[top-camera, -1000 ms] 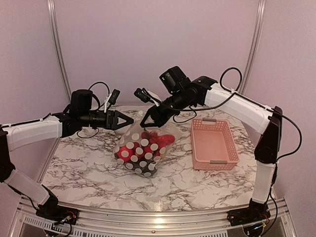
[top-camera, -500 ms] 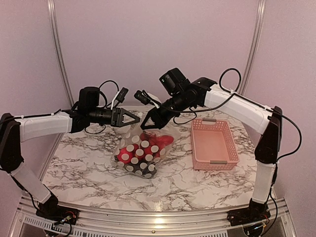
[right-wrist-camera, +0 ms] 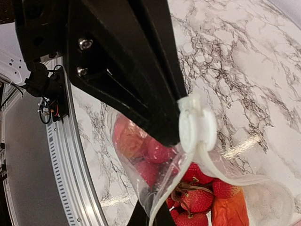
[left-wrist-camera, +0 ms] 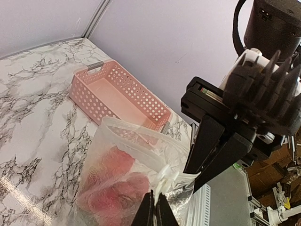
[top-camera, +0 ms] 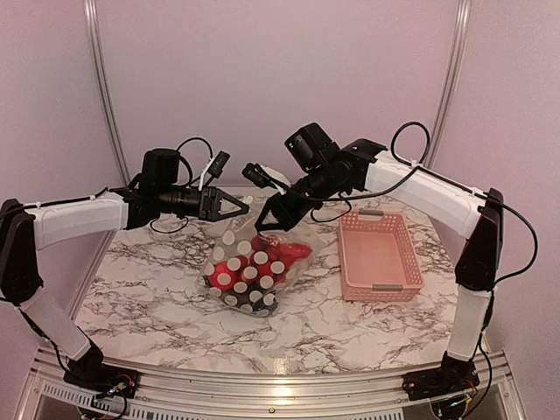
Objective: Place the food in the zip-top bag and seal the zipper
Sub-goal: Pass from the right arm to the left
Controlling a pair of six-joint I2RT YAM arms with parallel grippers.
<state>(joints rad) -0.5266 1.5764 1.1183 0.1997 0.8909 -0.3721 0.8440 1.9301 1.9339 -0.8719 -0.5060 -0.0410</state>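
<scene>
Bag sits at centre frame over the marble table, mouth uppermost. Whether its bottom rests on the top cannot be told. Food is inside, red strawberries showing through the dotted plastic. The pink basket at right holds nothing visible.

Right gripper is clenched on the bunched mouth edge at upper centre. Left gripper is just beside it, fingers pinched together on the whitish zipper, as its own wrist view shows at bottom centre.

Step in hand, by my judgement, is the seal. The right grip should stay fixed as an anchor while the left draws away along the strip, keeping it taut and level so both halves press together. The edge is crumpled between the two grips, and slack there risks a missed stretch or a slipped hold.

Against the frame a second ago, the left gripper then stood open at the bag's upper left. It has since advanced right and closed on the mouth. The right gripper's hold is unchanged.
</scene>
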